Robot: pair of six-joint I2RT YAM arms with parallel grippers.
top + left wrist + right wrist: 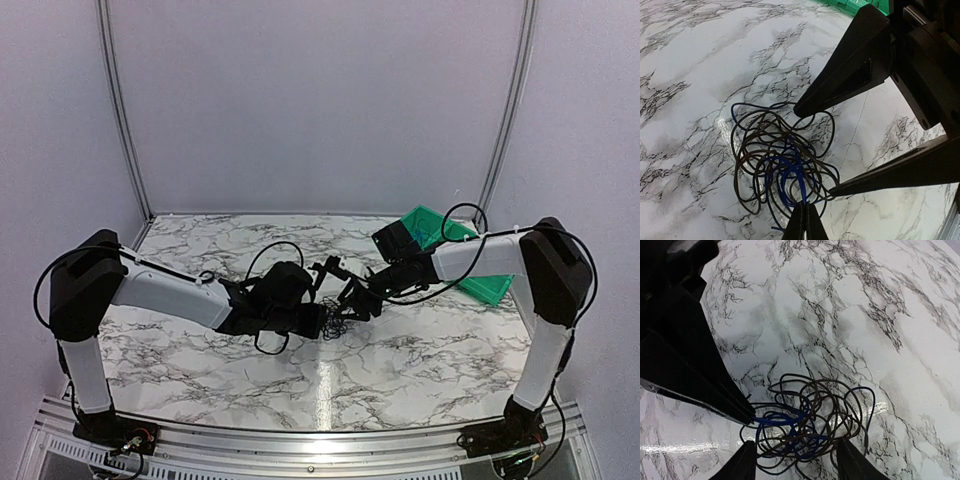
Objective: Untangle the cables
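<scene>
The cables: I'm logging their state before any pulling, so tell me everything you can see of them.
The cables are a loose wad of very thin wires, dark loops with a few blue strands through the middle, held just above the marble-patterned table. The left pincer is shut on blue strands at one edge; the right pincer stands open with a finger on either side of the wad.
</scene>
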